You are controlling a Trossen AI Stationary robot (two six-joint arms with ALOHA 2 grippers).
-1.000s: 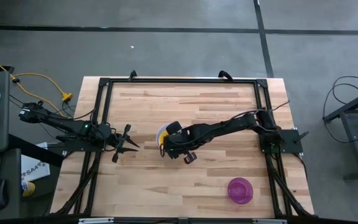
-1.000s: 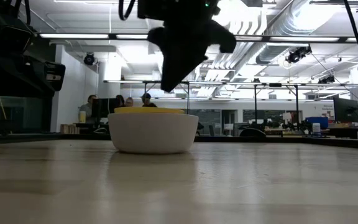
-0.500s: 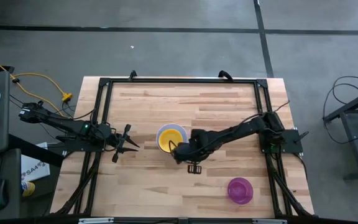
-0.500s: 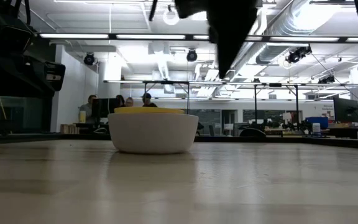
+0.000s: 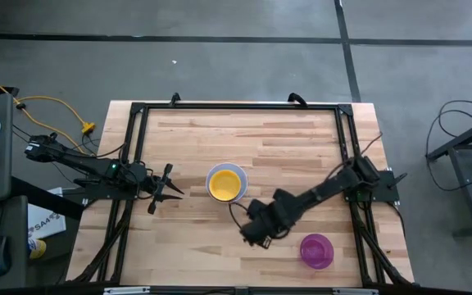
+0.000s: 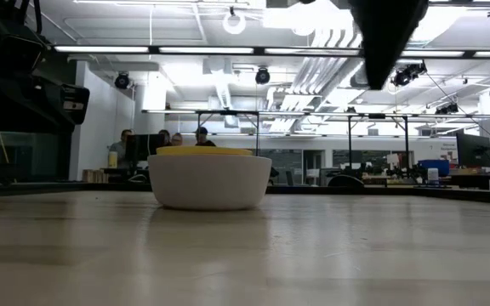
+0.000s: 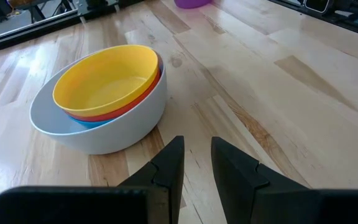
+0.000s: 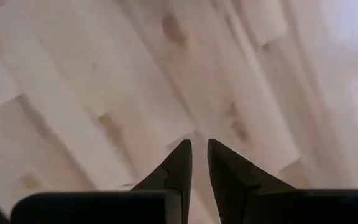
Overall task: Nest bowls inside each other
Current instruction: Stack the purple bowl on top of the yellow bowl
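A white bowl (image 5: 225, 183) rests upright on its base on the wooden table (image 5: 285, 139). A blue, a red-pink and a yellow bowl (image 7: 104, 81) are nested inside it. The purple bowl (image 5: 316, 250) stands alone near the table's near right corner. My right gripper (image 5: 256, 235) hangs above bare wood between the stack and the purple bowl. It points down, and its fingers (image 8: 178, 163) stand a narrow gap apart with nothing between them. My left gripper (image 7: 194, 155) waits left of the stack, slightly open, holding nothing.
A black metal frame (image 5: 236, 106) runs around the table's edges. In the low view the stack (image 6: 209, 180) stands mid-table, with bare wood in front of it. People sit at desks in the room far behind.
My right gripper has left the spot over the bowl stack and gone toward the table's near edge and right, toward the purple bowl. Its wrist rolled as it went. The stack stays where it was.
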